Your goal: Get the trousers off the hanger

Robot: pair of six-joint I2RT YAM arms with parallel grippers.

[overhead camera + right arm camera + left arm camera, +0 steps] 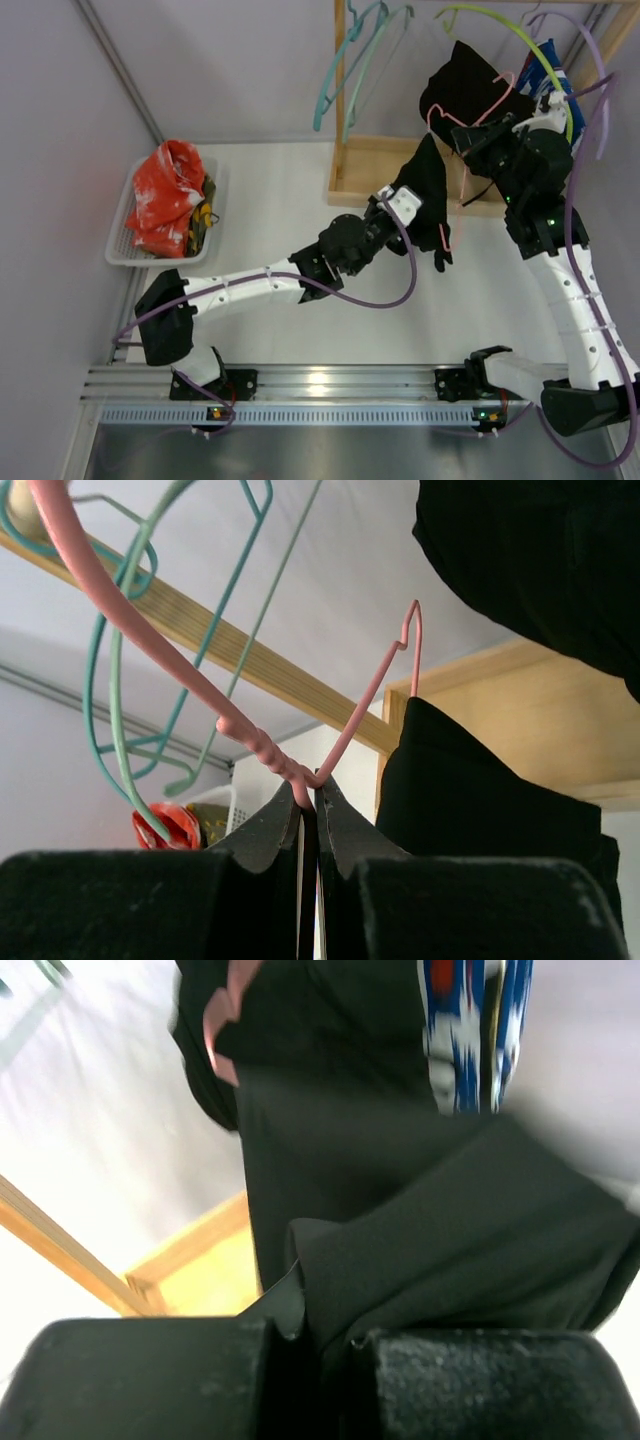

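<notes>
Over at the far left of the top view sits a white basket [120, 235] with a red-orange garment [165, 190] heaped in it and a bit of camouflage cloth [203, 215] tucked at its right side. Those two pairs are off their hangers.

Moving towards the middle, the left arm stretches up from the lower left. The left gripper [415, 195] has its jaws pinched tight on a fold of the black trousers [470, 85]. Its wrist view shows this plainly, with the cloth wedged between the two fingers [150, 1380] and rising away from them.

The trousers are draped over a pink hanger [445, 215] in front of the wooden rack [375, 165]. One leg trails from the upper right down towards the centre, so the cloth's long line runs from the hanger straight to the left jaws. Teal hangers [345, 65] hang bare at the upper middle.

Further right, the right gripper [462, 133] is clamped shut on the hanger's twisted neck, as its wrist view shows, the pink wire caught between the fingertips [270, 825]. A blue patterned cloth [555, 70] hangs behind it at the upper right.

As I see it, the right arm steadies the hanger while the left, the one on the cloth, would need to pull down and leftwards along that leg, away from the hanger, to slide the trousers free.
</notes>
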